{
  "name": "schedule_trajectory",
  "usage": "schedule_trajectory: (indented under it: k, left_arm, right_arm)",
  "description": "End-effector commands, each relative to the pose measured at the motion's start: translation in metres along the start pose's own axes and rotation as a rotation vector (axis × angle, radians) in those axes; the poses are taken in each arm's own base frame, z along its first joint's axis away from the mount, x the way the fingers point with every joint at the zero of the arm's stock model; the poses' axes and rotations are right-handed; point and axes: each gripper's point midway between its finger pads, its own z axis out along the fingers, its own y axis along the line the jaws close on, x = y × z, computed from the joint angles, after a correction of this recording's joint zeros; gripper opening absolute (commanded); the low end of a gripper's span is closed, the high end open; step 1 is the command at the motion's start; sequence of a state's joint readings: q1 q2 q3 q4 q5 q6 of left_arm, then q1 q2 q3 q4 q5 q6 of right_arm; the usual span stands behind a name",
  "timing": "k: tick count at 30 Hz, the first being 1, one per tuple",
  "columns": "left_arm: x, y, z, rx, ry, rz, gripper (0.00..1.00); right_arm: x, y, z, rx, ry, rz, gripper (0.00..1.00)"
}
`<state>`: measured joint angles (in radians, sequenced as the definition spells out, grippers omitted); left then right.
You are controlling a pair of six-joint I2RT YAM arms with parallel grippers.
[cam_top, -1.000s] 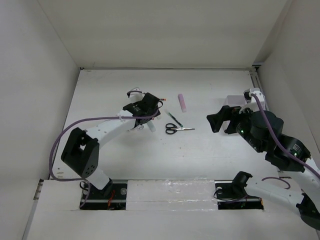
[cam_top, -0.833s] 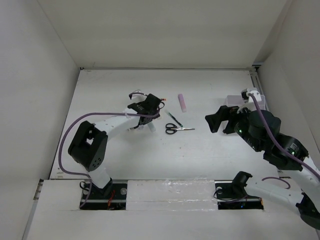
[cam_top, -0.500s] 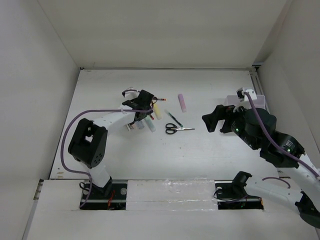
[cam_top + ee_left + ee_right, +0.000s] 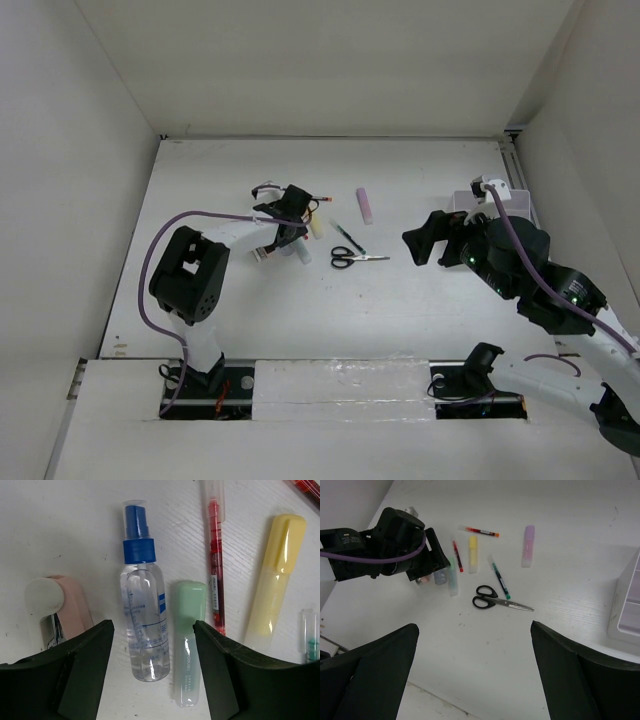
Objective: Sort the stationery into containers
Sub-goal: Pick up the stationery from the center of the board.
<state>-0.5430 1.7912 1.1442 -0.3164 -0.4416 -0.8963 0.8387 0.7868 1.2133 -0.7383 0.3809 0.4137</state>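
My left gripper (image 4: 152,680) is open and low over the table, its jaws either side of the blue-capped clear bottle (image 4: 142,615) and the pale green marker (image 4: 189,645). A red pen (image 4: 216,565) and the yellow marker (image 4: 275,580) lie to their right, a pink eraser-like item (image 4: 65,610) to their left. The black-handled scissors (image 4: 495,600), a dark green-tipped pen (image 4: 499,577) and the pink marker (image 4: 528,552) lie apart on the table. My right gripper (image 4: 475,670) is open, empty and high above the table. The white bins (image 4: 630,600) stand at the right.
A second thin red pen (image 4: 479,531) lies beyond the yellow marker. White walls enclose the table on the left, back and right. In the top view the left gripper (image 4: 285,225) is left of the scissors (image 4: 355,260) and the right gripper (image 4: 425,240) is beside the bins (image 4: 470,200).
My left gripper has swung and come down over the bottle and green marker. My right gripper has drifted slightly left.
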Motion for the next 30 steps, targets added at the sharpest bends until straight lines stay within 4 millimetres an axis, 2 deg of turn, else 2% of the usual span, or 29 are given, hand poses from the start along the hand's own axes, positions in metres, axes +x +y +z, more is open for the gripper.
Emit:
schedule_trajectory:
  k: [1, 8, 14, 16, 23, 30]
  left_arm:
    - [-0.005, 0.002, -0.009, 0.013, -0.016, -0.028, 0.62]
    - [0.005, 0.011, -0.005, -0.009, -0.001, -0.023, 0.59]
    - [0.016, 0.016, 0.003, -0.034, 0.026, -0.025, 0.50]
    - [0.019, 0.019, 0.004, -0.040, 0.031, -0.020, 0.50]
    - [0.025, 0.025, 0.005, -0.044, 0.044, -0.025, 0.38]
    - [0.037, 0.036, 0.007, -0.060, 0.065, -0.023, 0.35]
  right_arm:
    - [-0.012, 0.009, 0.002, -0.034, -0.042, 0.012, 1.00]
    - [-0.011, 0.010, 0.001, -0.042, -0.038, 0.012, 1.00]
    - [-0.009, 0.011, 0.004, -0.038, -0.030, 0.009, 1.00]
    - [-0.013, 0.012, 0.002, -0.042, -0.038, 0.012, 1.00]
    - [-0.012, 0.015, 0.005, -0.052, -0.034, 0.012, 1.00]
    - [-0.010, 0.017, 0.007, -0.057, -0.022, 0.008, 1.00]
